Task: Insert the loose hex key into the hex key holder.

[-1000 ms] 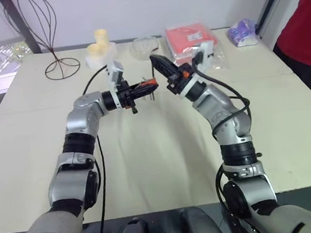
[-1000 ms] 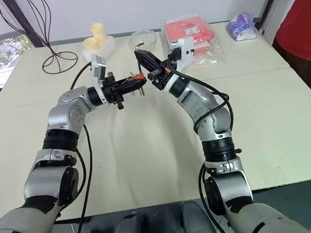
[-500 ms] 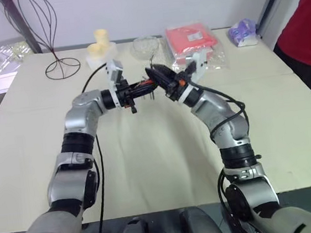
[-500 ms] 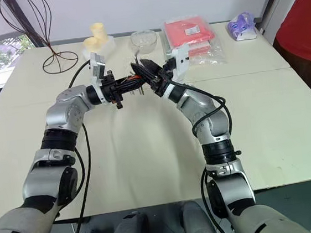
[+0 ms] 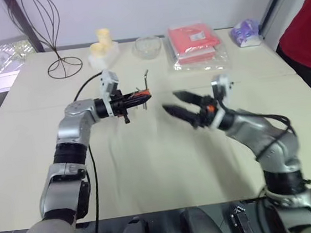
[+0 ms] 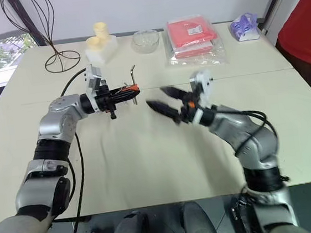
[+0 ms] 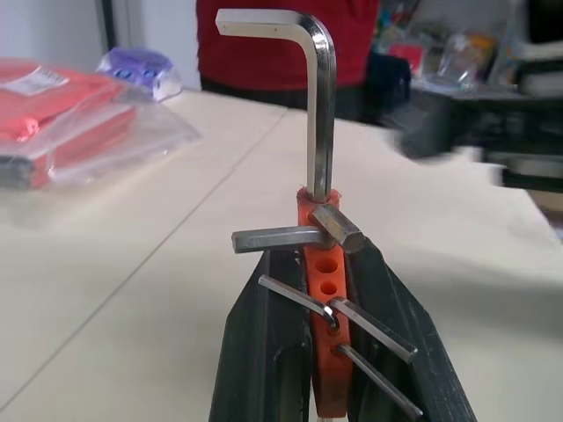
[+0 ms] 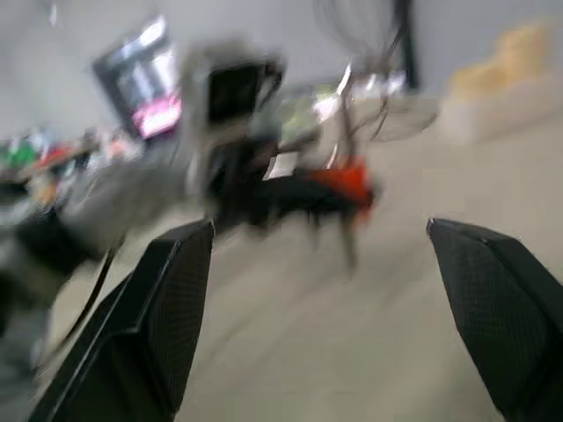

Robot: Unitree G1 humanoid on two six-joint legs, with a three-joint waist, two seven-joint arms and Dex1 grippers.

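A pale cream surface (image 5: 150, 167) carries everything in the scene. At its far edge are seen a stack of red packets in clear plastic (image 5: 195, 44), a black wire stand (image 5: 52, 33), a pale yellow object on a white block (image 5: 102, 44), a clear bowl (image 5: 147, 44) and a small purple-and-white bag (image 5: 245, 31). A person's red garment (image 5: 307, 28) is seen at the far right.

The right end effector (image 5: 181, 107) is held above the middle of the surface with its 2 black fingers spread wide and nothing between them; it is well apart from the holder, with bare surface between.

The left end effector (image 5: 136, 99) is held level above the surface, pointing toward the right arm, its fingers pressed together on the hex key holder (image 7: 323, 290). The loose hex key (image 7: 310, 97) is seated in the end slot of the holder, just past the fingertips, its long leg standing up out of the red block and its short leg bent over at the top.

In the left wrist view the empty holes of the holder and several short keys (image 7: 290, 239) protruding sideways from it are shown, details too small to make out in the head views. In the right wrist view the holder is caught only as an orange smear between the 2 spread fingers (image 8: 158, 325).
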